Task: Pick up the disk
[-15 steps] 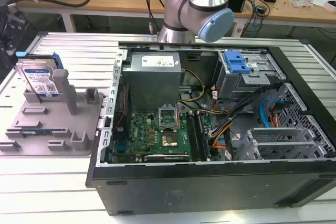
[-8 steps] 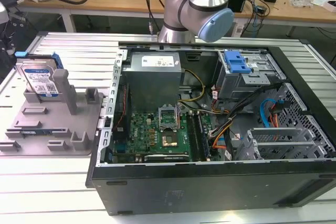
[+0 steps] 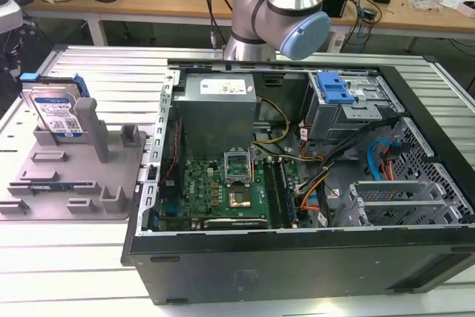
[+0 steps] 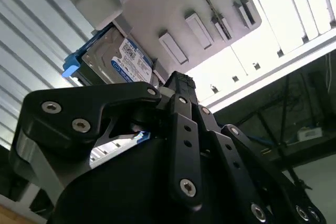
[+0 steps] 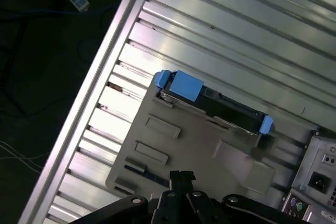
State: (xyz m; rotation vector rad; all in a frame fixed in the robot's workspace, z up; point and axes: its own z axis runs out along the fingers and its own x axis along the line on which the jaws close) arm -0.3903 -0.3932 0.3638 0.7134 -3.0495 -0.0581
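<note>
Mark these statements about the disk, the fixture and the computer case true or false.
1. The disk stands on edge in the grey fixture. True.
2. The gripper grips the disk. False: it is apart from the disk, which sits in the fixture.
3. The computer case lies open, its circuit board showing. True.
4. The disk lies inside the computer case. False: it is outside, at the exterior view's left.
</note>
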